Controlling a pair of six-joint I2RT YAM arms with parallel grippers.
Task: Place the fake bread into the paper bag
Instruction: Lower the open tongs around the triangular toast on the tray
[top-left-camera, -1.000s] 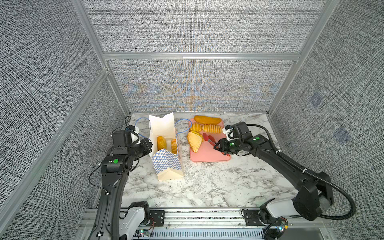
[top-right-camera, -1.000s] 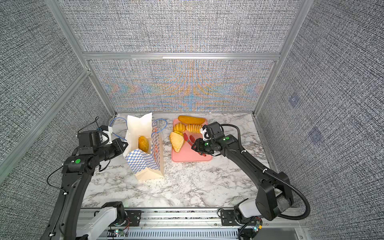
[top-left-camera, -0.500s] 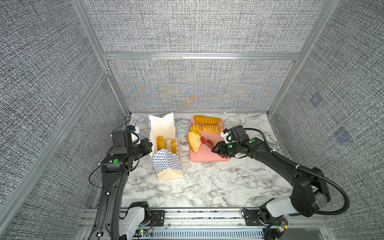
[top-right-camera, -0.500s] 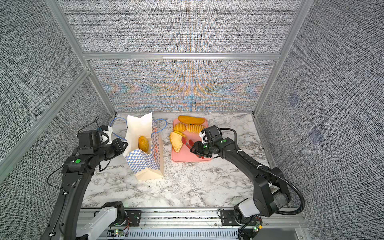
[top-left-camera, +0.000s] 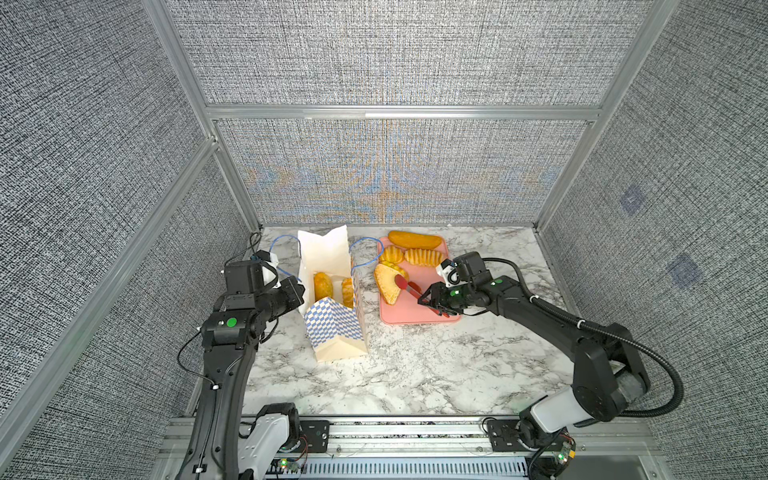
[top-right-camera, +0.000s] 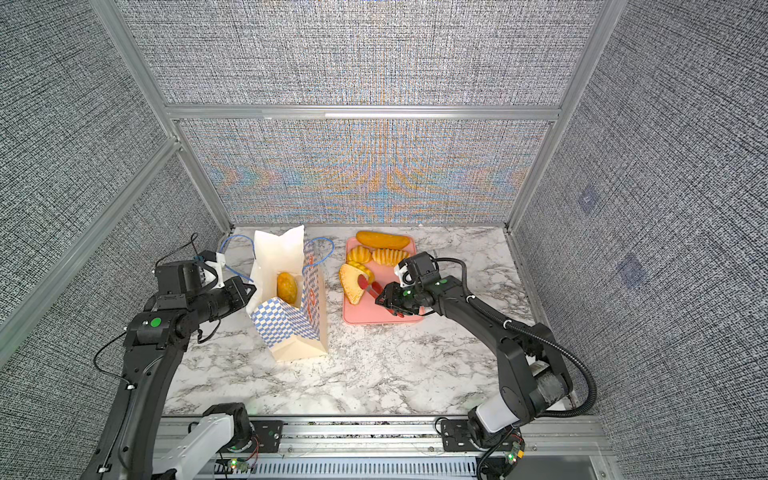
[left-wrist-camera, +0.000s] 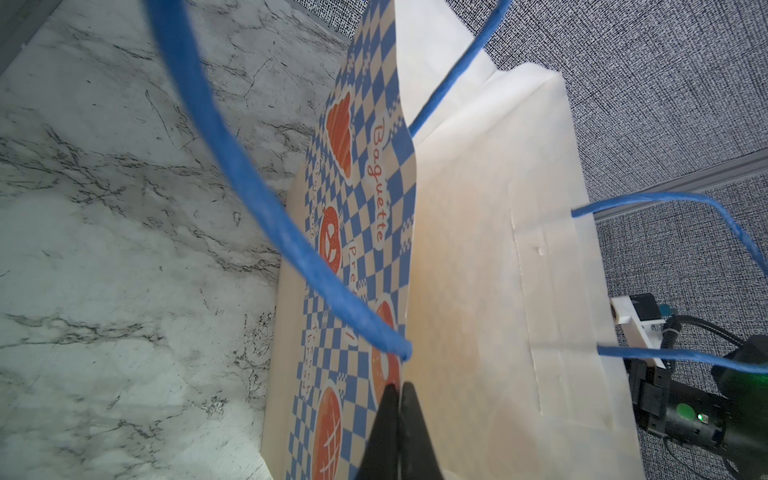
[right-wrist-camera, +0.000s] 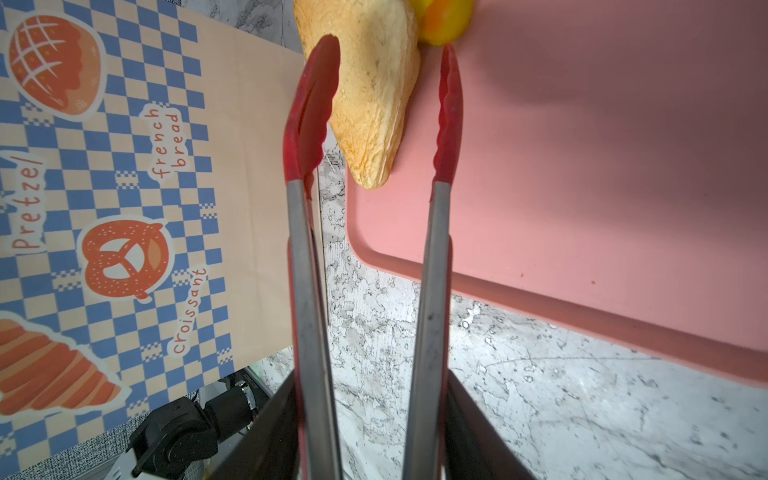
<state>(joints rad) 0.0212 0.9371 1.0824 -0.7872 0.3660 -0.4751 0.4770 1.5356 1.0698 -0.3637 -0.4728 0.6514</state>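
Fake bread (top-left-camera: 323, 284) partly hiding inside paper bag (top-left-camera: 332, 332), remaining pieces lying on pink tray (top-left-camera: 407, 313), left gripper (left-wrist-camera: 400, 390) pressing its jaws together on bag rim, right gripper (top-left-camera: 433, 297) clamping red tongs (right-wrist-camera: 311, 124), having advanced, spread tips now straddling triangular sandwich (right-wrist-camera: 374, 104)

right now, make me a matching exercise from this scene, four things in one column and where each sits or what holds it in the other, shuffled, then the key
Column 1
1. paper bag
2. red tongs
3. long loaf
4. oval bun

Column 2
A. lies at the far end of the pink tray
B. rim pinched by the shut left end effector
C. sits inside the paper bag
D. held in the right end effector, tips apart

Pairs: 1-B, 2-D, 3-A, 4-C
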